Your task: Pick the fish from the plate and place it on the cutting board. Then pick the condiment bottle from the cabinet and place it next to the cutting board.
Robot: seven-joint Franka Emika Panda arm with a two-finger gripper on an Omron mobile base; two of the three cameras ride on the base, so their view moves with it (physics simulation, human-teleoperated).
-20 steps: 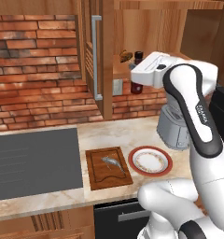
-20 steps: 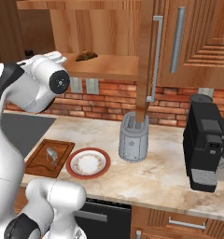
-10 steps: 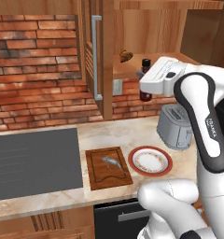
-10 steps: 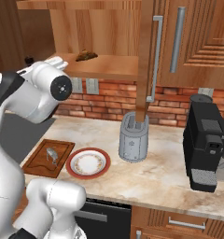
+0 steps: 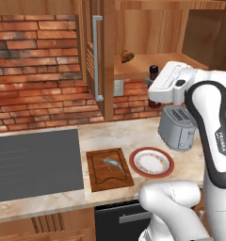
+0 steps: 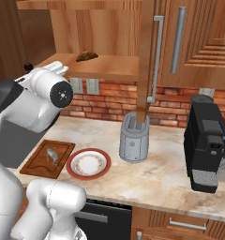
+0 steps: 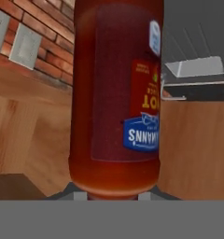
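Jaws pinching condiment bottle, clear of cabinet shelf; fish on cutting board.

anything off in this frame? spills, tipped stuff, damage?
Nothing stands out. The fish lies flat on the cutting board, the plate sits level beside it, and the toaster stands upright. No spills or damage visible.

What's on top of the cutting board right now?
The fish lies on the cutting board, near its middle, and nothing else rests there. The plate sits beside the board, bare. The wood under the fish is covered.
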